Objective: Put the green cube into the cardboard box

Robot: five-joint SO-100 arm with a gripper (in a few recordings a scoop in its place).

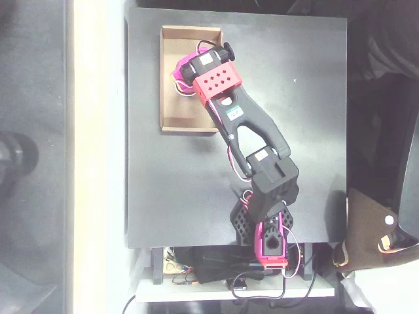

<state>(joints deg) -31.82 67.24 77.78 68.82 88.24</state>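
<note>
Hovering over cardboard box, upper left of frame on black counter. Pincer hidden under magenta wrist; open or closed: cannot tell. Green cube not visible, location unknown. Risking, by judgement, release near box's right wall, cube bouncing out.

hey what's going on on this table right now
A black and magenta robot arm reaches across the dark table and holds its gripper over the cardboard box at the table's far left in the overhead view. The arm's wrist hides the fingers, so whether it holds anything cannot be told.
</note>
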